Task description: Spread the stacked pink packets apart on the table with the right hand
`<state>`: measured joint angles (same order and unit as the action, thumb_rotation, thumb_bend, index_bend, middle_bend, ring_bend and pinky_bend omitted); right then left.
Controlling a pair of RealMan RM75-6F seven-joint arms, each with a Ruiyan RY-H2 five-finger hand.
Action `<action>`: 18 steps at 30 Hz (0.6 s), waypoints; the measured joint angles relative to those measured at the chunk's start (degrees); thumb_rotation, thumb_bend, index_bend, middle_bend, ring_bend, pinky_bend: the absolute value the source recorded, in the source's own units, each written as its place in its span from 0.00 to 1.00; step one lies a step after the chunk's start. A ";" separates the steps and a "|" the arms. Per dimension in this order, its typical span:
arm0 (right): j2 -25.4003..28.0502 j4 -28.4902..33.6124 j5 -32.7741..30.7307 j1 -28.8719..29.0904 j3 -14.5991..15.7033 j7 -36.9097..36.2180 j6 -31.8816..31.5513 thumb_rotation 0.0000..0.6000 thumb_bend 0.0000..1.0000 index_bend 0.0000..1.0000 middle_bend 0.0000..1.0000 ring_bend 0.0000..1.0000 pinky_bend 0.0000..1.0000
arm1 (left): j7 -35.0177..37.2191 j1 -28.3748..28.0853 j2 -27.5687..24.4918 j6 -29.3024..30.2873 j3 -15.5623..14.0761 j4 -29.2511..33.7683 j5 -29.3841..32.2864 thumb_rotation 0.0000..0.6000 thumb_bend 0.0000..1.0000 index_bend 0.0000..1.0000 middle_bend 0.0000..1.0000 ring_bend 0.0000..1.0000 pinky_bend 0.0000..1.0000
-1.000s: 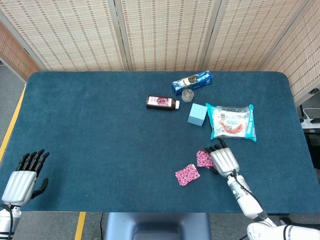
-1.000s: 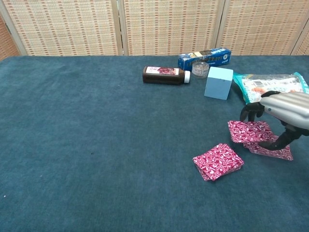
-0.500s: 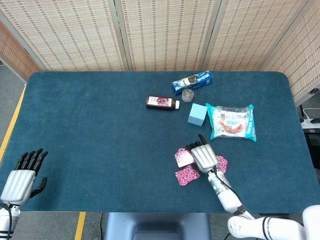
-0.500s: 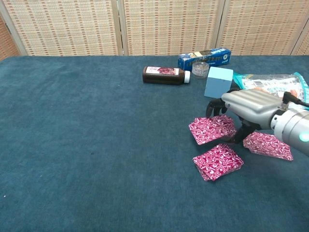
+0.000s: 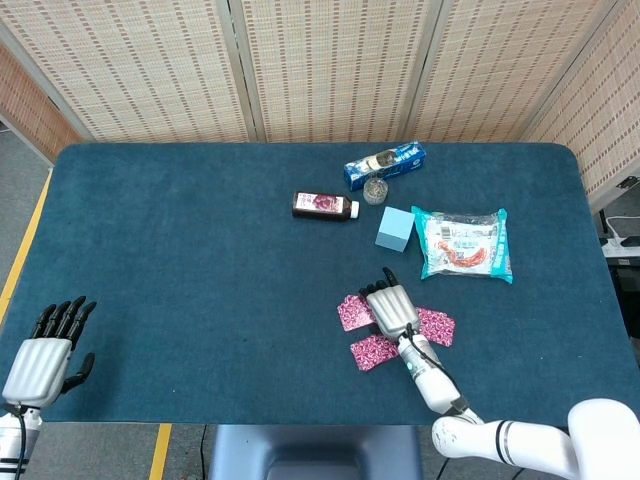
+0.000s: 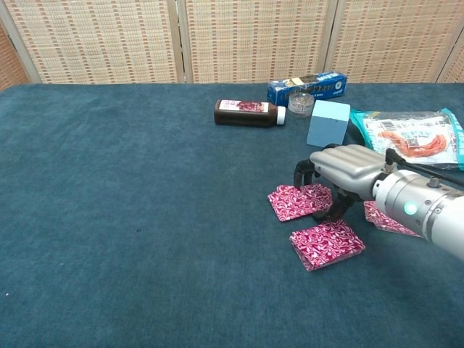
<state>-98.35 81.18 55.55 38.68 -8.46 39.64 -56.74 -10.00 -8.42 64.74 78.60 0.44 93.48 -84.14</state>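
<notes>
A dark teal, felt-like surface (image 5: 200, 260) with rounded corners fills both views, backed by woven beige folding screens (image 5: 330, 70) across the top of the frame. Right of centre, the right hand (image 5: 392, 307), silver-backed with black fingers, rests palm-down with its fingers curved onto one flat pink packet (image 6: 297, 201). A second pink packet (image 6: 327, 243) lies just below it in the frame, apart, and a third (image 5: 435, 326) sits to the right, partly hidden by the wrist. All three are glossy squares with a swirled pattern. The left hand (image 5: 45, 352) hangs at the lower left edge, fingers straight and slightly apart, holding nothing. Near the top centre lie a dark bottle (image 5: 324, 205), a blue box (image 5: 385, 164), a pale blue cube (image 5: 395, 228) and a crinkled snack bag (image 5: 464, 242).
</notes>
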 measured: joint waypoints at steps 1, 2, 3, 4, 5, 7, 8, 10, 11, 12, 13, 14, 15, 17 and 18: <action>0.26 0.09 -0.25 0.08 0.08 0.07 0.20 1.00 0.24 0.00 0.18 0.11 0.00 | -0.10 -0.03 0.00 -0.03 -0.02 0.05 -0.04 1.00 0.44 0.00 0.00 0.00 0.07; 0.65 0.32 -0.51 0.17 0.18 0.11 0.48 1.00 0.24 0.00 0.15 0.09 0.00 | -0.13 -0.08 0.01 -0.11 -0.02 0.05 -0.03 1.00 0.44 0.00 0.00 0.00 0.07; 0.98 0.55 -0.60 0.23 0.23 0.08 0.64 1.00 0.24 0.00 0.11 0.07 0.00 | -0.15 -0.12 0.01 -0.22 -0.02 0.04 0.02 1.00 0.44 0.00 0.00 0.00 0.07; 1.33 0.82 -0.63 0.26 0.29 0.01 0.70 1.00 0.24 0.00 0.09 0.06 0.00 | -0.13 -0.15 0.01 -0.26 -0.03 0.03 0.07 1.00 0.44 0.00 0.00 0.00 0.07; 1.79 1.21 -0.53 0.24 0.40 -0.15 0.62 1.00 0.24 0.00 0.08 0.05 0.00 | -0.11 -0.14 0.01 -0.23 -0.03 0.03 0.08 1.00 0.44 0.00 0.00 0.00 0.07; 2.55 1.94 0.00 0.07 0.63 -0.44 0.13 1.00 0.24 0.00 0.06 0.05 0.00 | -0.07 -0.09 -0.01 -0.05 -0.02 0.07 0.05 1.00 0.44 0.00 0.00 0.00 0.07; 3.15 2.59 0.49 -0.16 0.83 -0.67 -0.37 1.00 0.24 0.00 0.06 0.05 0.00 | -0.03 -0.06 -0.04 0.03 -0.01 0.10 0.03 1.00 0.44 0.00 0.00 0.00 0.07; 4.27 3.82 1.39 -0.67 1.18 -1.11 -1.38 1.00 0.24 0.00 0.06 0.05 0.00 | 0.02 0.00 -0.08 0.16 -0.01 0.13 -0.02 1.00 0.44 0.00 0.00 0.00 0.07; 5.19 4.83 2.15 -1.14 1.44 -1.49 -2.23 1.00 0.24 0.00 0.06 0.05 0.00 | 0.01 0.00 -0.08 0.17 -0.02 0.13 -0.03 1.00 0.44 0.00 0.00 0.00 0.07; 5.98 5.67 2.84 -1.55 1.66 -1.85 -2.99 1.00 0.24 0.00 0.06 0.05 0.00 | -0.01 0.00 -0.07 0.16 -0.04 0.14 -0.04 1.00 0.44 0.00 0.00 0.00 0.07; 6.85 6.53 3.62 -2.03 1.88 -2.28 -3.84 1.00 0.24 0.00 0.06 0.05 0.00 | -0.05 -0.01 -0.08 0.13 -0.07 0.15 -0.05 1.00 0.44 0.00 0.00 0.00 0.07; 8.10 7.70 4.81 -2.75 2.23 -2.94 -5.07 1.00 0.24 0.00 0.06 0.05 0.00 | -0.06 -0.01 -0.07 0.12 -0.10 0.16 -0.08 1.00 0.44 0.00 0.00 0.00 0.07; 9.13 8.56 5.76 -3.37 2.53 -3.49 -6.04 1.00 0.24 0.00 0.06 0.05 0.00 | -0.07 0.00 -0.08 0.13 -0.13 0.17 -0.11 1.00 0.44 0.00 0.00 0.00 0.07; 11.84 10.59 8.06 -5.10 3.44 -4.95 -8.50 1.00 0.24 0.00 0.06 0.03 0.00 | 0.00 0.04 -0.11 0.26 -0.13 0.21 -0.17 1.00 0.44 0.00 0.00 0.00 0.07; 13.05 11.39 9.10 -6.00 3.94 -5.64 -9.72 1.00 0.24 0.00 0.05 0.02 0.00 | 0.06 0.07 -0.12 0.36 -0.11 0.23 -0.19 1.00 0.44 0.00 0.00 0.00 0.07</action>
<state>-85.30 92.56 64.65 32.68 -4.52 33.99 -66.46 -9.94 -8.36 64.62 78.95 0.33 93.71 -84.33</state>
